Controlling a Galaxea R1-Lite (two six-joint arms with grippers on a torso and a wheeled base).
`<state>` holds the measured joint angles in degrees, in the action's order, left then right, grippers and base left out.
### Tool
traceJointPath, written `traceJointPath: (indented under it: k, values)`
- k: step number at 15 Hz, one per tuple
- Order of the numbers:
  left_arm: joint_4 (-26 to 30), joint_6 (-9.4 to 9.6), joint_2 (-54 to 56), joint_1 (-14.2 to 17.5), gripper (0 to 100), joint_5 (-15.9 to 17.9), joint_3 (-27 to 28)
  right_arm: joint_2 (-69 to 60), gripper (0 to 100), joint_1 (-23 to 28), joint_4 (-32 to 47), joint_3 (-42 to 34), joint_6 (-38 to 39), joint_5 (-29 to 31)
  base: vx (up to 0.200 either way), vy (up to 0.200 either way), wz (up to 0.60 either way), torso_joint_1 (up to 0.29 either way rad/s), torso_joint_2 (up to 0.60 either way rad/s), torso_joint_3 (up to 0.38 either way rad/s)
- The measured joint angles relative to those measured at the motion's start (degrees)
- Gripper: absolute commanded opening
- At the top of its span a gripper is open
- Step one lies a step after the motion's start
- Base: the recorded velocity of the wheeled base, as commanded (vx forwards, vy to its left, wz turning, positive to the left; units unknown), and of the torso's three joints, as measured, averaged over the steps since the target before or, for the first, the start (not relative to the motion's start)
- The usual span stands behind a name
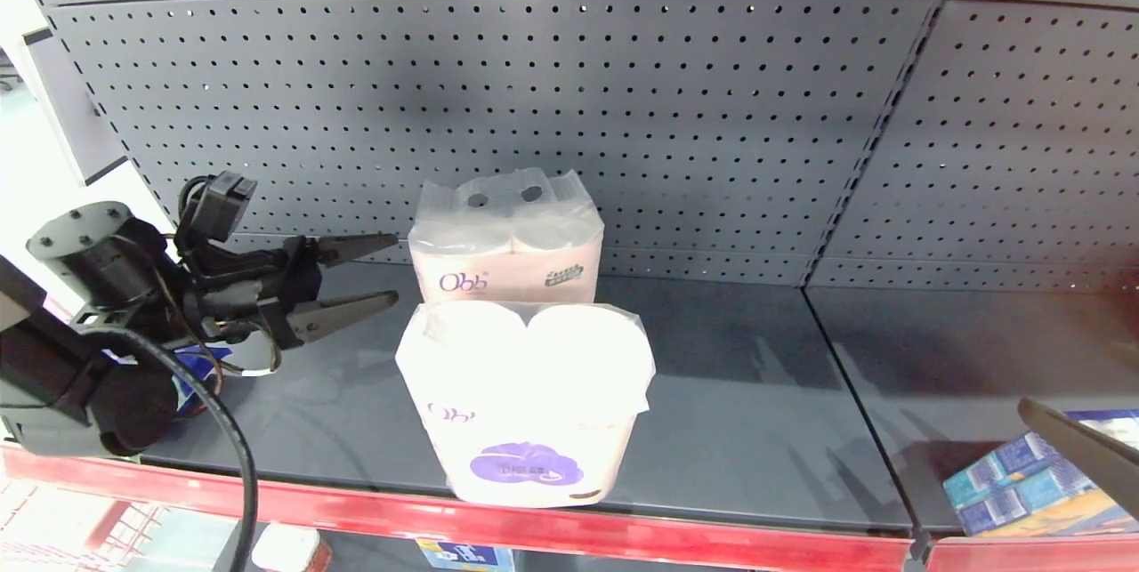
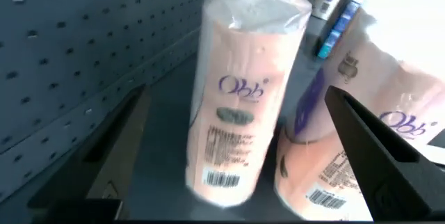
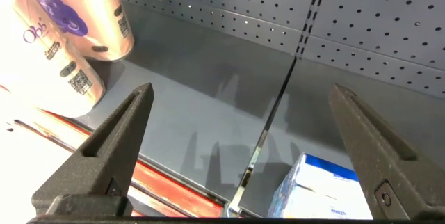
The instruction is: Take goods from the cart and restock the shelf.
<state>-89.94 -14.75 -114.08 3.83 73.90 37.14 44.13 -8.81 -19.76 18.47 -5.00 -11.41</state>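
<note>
I see a purple wordmark (image 1: 463,282) on the rear tissue pack (image 1: 505,238), by the back edge of the shelf (image 1: 756,394). The front tissue pack (image 1: 525,403), at the front edge, bears the same mark above a purple oval label (image 1: 525,468). Each pack's side has a barcode (image 2: 223,178); I cannot read its digits or the fine print.

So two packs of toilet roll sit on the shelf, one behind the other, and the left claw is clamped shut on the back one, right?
Not quite. The head view shows the left gripper open beside the rear pack, gripping nothing. The rest holds: the rear pack stands behind the front pack on the shelf.
</note>
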Motion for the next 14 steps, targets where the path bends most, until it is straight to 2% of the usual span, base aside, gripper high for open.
traceJointPath:
  k: [2,5,7,9,14]
  values:
    - [0.02,-0.02,2.26,2.01,100,-0.24,-2.67,0.00,100,0.06,-0.02,-0.41,0.02,0.04,0.000,0.000,0.00,0.000,0.00,0.000]
    - [0.00,-0.18,8.11,6.56,100,-0.88,-9.95,-0.23,100,0.05,-0.02,-1.61,-0.11,0.17,0.000,0.000,0.00,0.000,0.00,0.000]
    - [0.02,-0.27,12.20,9.95,100,-2.93,-13.99,-0.98,100,0.05,-0.07,-2.51,-0.06,0.22,0.000,0.000,0.00,0.000,0.00,0.000]
    - [0.02,-0.38,17.08,14.25,100,-5.52,-18.80,-1.94,100,0.06,-0.02,-4.36,-0.01,0.35,0.000,0.000,0.00,0.000,0.00,0.000]
    - [0.00,-0.49,28.06,24.83,100,-7.20,-27.45,-5.02,100,0.72,0.00,-5.85,-0.15,1.60,0.000,0.000,0.00,0.000,0.00,0.000]
